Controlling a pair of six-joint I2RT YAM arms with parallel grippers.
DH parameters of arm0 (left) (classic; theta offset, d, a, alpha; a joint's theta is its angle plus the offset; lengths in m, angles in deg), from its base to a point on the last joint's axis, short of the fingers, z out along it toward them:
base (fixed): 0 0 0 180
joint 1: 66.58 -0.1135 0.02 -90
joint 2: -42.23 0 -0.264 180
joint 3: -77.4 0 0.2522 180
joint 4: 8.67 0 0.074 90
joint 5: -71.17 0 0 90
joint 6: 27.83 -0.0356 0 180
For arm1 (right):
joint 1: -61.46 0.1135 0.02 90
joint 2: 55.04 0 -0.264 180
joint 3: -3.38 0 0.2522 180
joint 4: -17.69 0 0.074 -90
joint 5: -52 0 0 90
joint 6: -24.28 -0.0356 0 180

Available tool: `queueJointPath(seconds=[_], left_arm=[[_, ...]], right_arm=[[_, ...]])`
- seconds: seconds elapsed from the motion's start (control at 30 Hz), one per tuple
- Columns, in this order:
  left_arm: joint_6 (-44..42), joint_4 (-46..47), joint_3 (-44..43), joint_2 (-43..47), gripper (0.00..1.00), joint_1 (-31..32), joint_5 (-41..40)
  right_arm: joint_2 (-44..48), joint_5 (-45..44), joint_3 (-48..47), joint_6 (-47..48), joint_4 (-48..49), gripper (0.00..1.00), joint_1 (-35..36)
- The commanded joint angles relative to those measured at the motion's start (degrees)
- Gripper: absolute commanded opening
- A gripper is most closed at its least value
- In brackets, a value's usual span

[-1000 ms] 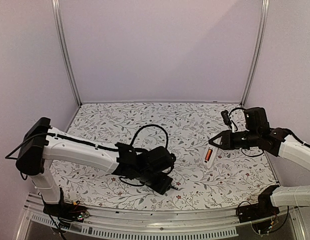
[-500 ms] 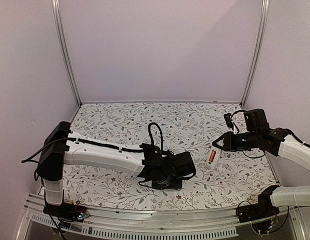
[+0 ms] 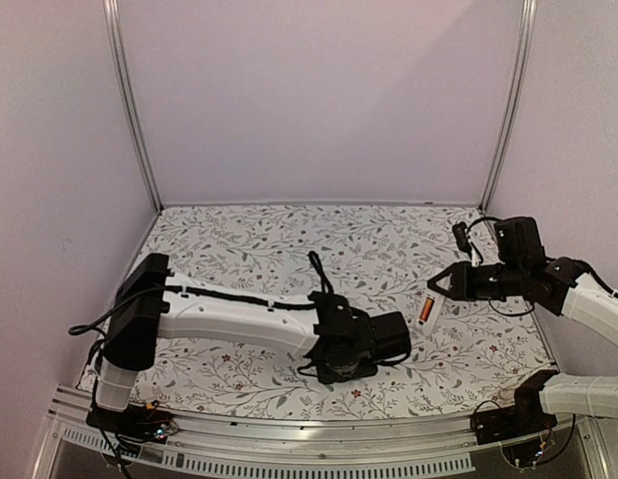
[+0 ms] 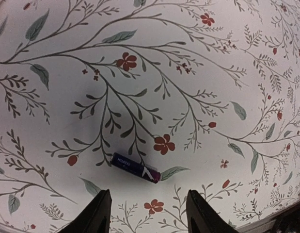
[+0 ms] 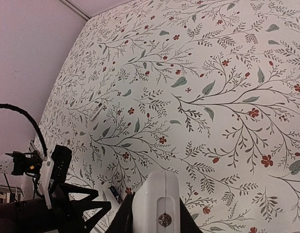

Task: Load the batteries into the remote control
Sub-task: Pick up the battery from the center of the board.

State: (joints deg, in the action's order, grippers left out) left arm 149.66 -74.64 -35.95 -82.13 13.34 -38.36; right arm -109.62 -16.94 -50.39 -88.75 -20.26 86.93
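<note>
Remote control is being pinched by the right end effector at the right of the overhead frame, with the orange-red battery showing in its bay. At the lower centre of the left wrist view, the dark battery is lying flat on the floral worktop, just ahead of the left end effector, whose fingers are standing spread, gripping nothing.

One dark battery, one orange battery, one remote.
</note>
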Motion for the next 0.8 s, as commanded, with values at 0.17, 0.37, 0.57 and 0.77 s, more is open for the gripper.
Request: queueJointPath(seconds=[0.17, 0.37, 0.57, 0.77], left_arm=[[2.09, -3.7, -3.97, -4.68, 0.53, -0.98, 0.86], [2.75, -4.36, -4.22, -5.82, 0.53, -1.93, 1.75], [2.57, -4.26, -4.22, -7.07, 0.52, -3.03, 3.35], [1.7, -3.82, -4.37, -7.79, 0.43, -3.39, 4.34]], right_arm=[[2.27, -1.7, -0.27, 1.43, -2.27, 0.0, -0.36], [1.69, -1.59, -1.19, 2.08, -2.52, 0.0, -0.56], [1.29, -1.87, -1.81, 2.58, -3.11, 0.0, -0.75], [0.33, -1.81, -2.35, 3.16, -3.25, 0.0, -1.05]])
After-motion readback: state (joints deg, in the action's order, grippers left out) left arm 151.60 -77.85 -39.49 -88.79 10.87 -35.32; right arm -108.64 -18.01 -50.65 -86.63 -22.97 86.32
